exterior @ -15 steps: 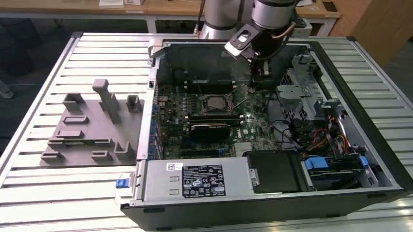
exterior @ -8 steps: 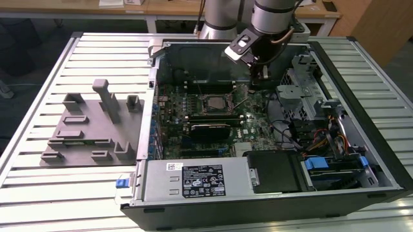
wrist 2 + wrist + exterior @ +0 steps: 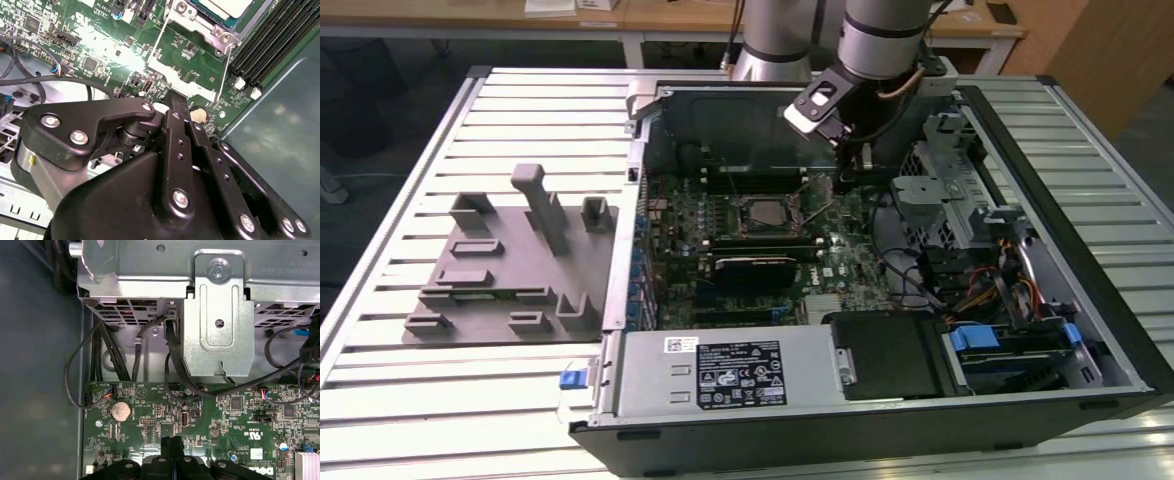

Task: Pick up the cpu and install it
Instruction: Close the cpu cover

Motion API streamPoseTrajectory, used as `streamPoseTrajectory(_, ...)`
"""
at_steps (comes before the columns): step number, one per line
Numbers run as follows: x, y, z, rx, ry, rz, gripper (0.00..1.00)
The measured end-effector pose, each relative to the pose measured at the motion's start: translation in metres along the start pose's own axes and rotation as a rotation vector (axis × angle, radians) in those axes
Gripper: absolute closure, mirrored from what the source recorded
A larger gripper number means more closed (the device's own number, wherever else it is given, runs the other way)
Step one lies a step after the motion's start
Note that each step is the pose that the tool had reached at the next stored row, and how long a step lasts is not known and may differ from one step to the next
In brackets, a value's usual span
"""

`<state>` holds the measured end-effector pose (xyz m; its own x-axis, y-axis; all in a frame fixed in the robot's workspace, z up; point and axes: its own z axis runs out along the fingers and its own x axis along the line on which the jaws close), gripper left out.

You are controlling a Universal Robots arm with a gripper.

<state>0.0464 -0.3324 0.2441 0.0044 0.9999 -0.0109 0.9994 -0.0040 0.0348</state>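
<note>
Inside computer case, cpu in socket, jaws pressed together over motherboard

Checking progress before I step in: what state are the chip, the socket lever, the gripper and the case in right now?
chip: lying in its socket.
socket lever: looks unlatched, swung clear of the socket.
gripper: shut, nothing between its fingers, over the board.
case: open, side panel off.
</note>
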Motion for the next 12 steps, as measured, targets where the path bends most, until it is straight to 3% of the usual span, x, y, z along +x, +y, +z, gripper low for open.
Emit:
streamPoseTrajectory(6, 0.0000, -0.0015, 0.0001, -0.0001, 0.0004, 0.000, 0.89)
streamPoseTrajectory(12, 0.0000, -0.0125, -0.0004, -0.0020, 0.0004, 0.000, 0.89)
